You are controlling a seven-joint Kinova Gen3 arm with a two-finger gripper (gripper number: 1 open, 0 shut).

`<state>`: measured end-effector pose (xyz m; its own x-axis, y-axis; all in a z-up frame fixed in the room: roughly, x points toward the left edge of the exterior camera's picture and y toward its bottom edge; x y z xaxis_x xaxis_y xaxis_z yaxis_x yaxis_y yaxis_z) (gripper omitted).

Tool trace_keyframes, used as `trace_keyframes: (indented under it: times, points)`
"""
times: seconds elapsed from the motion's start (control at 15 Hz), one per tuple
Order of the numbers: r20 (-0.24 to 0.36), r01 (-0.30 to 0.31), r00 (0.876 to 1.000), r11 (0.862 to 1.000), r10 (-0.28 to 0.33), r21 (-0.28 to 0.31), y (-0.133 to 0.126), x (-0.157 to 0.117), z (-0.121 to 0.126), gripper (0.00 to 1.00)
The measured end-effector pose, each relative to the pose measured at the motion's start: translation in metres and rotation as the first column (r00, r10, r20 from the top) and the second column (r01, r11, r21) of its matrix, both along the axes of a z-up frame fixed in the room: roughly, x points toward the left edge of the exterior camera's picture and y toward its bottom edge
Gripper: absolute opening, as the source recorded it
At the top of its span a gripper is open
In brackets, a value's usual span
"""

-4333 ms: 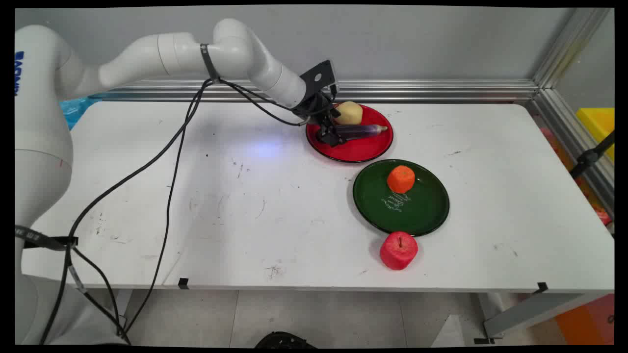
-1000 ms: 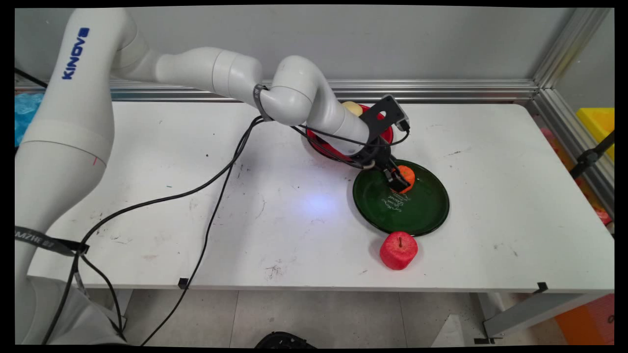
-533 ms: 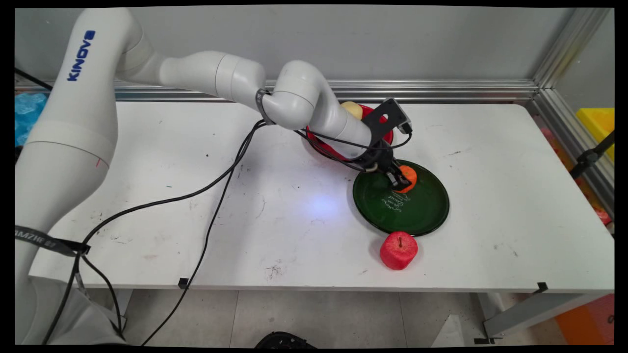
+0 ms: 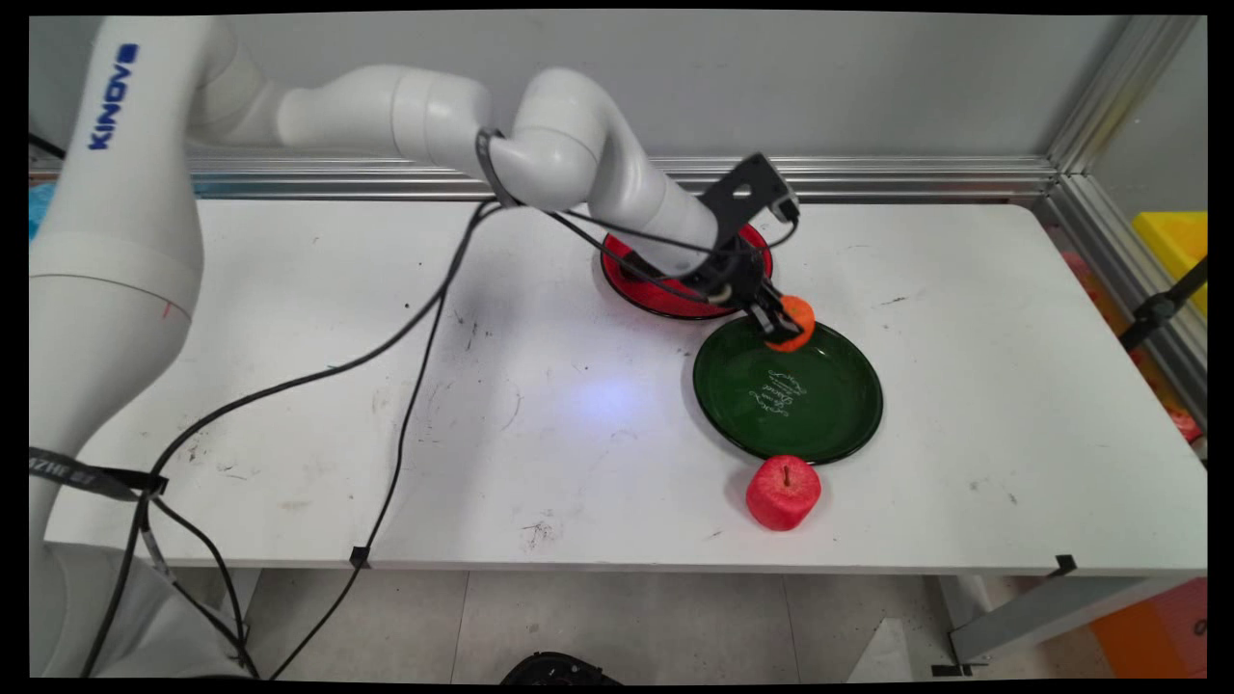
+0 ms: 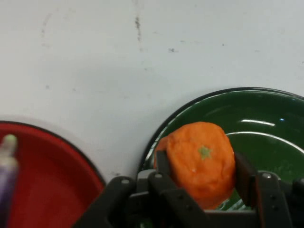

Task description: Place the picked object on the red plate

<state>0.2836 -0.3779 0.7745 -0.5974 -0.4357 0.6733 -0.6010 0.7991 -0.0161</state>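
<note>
Nearest the camera, a red apple [image 4: 783,493] stands on the white table [image 4: 964,318], just beside the green plate [image 4: 819,424]. Over the plate's far rim, the gripper [image 4: 783,330] is clamped on the orange fruit [image 4: 794,322], one finger [image 5: 164,164] against each side. Half a second ago the fruit sat lower on the plate; it is now lifted. Behind lies the red plate [image 4: 665,299], partly hidden.
</note>
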Motion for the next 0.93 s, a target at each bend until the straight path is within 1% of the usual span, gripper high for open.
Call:
trace_keyframes:
  times: [0.13, 0.27, 0.47, 0.67, 0.93]
  points:
    - [0.014, 0.010, 1.000, 1.000, -0.010, -0.012, -0.003, 0.012, 0.010, 0.00]
    - [0.035, 0.023, 0.999, 0.999, -0.022, -0.024, -0.006, 0.030, 0.018, 0.00]
    - [0.062, 0.038, 0.997, 0.999, -0.036, -0.037, -0.010, 0.054, 0.024, 0.00]
    - [0.080, 0.053, 0.996, 0.997, -0.049, -0.051, -0.017, 0.076, 0.025, 0.00]
    - [0.083, 0.065, 0.995, 0.996, -0.060, -0.064, -0.027, 0.091, 0.018, 0.00]
